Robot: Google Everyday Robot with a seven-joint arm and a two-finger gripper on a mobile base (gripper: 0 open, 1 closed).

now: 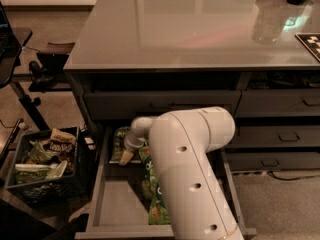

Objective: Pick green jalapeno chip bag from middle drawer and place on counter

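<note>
The middle drawer stands pulled open below the counter. The dull yellowish-green jalapeno chip bag lies flat at the drawer's back left. My gripper reaches down into the drawer from the right and sits at the bag's front right edge, touching or just above it. My big white arm covers the drawer's right half. A brighter green bag with white lettering lies along the drawer's middle, partly under the arm.
A black crate full of snack bags stands on the floor left of the drawer. Narrower drawers with dark handles are at the right. A dark container and a checkered tag sit on the counter's far right.
</note>
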